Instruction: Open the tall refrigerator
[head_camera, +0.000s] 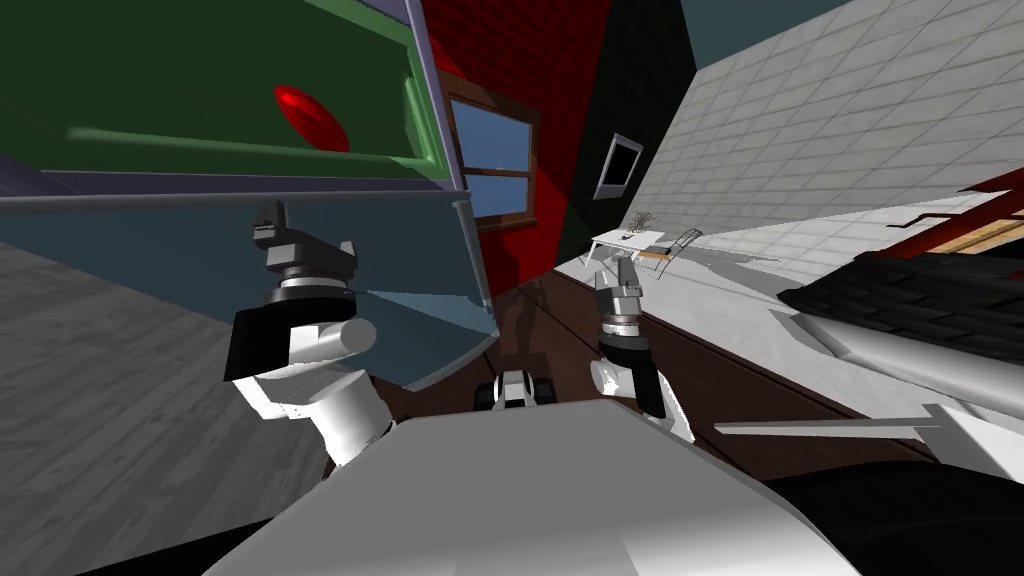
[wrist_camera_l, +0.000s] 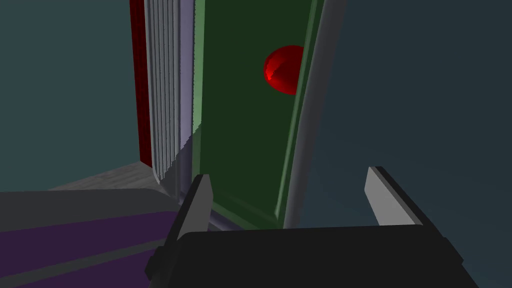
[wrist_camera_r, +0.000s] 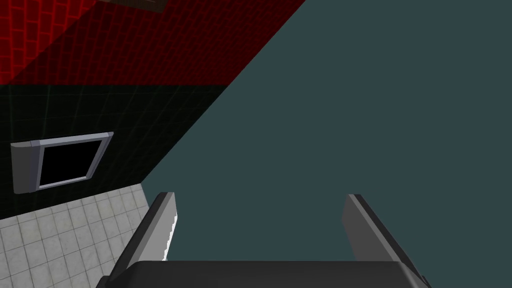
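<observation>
The tall refrigerator (head_camera: 200, 90) stands open and shows a dark green inside with a red round thing (head_camera: 312, 118) in it. Its dark teal door (head_camera: 330, 250) swings out towards me, with a grey edge (head_camera: 230, 202) along it. My left gripper (head_camera: 275, 228) is at that edge. In the left wrist view the left gripper (wrist_camera_l: 292, 200) is open, and the door's grey edge (wrist_camera_l: 307, 140) rises between its fingers without touching them. The green inside (wrist_camera_l: 240, 125) and the red thing (wrist_camera_l: 281, 70) lie beyond. My right gripper (head_camera: 618, 265) hangs apart, open (wrist_camera_r: 260, 225), holding nothing.
A window (head_camera: 495, 160) sits in the red wall right of the refrigerator. A white table (head_camera: 628, 240) with a chair stands far back on the pale floor. A dark counter (head_camera: 930, 300) runs along my right. Dark wooden floor (head_camera: 560, 330) lies between.
</observation>
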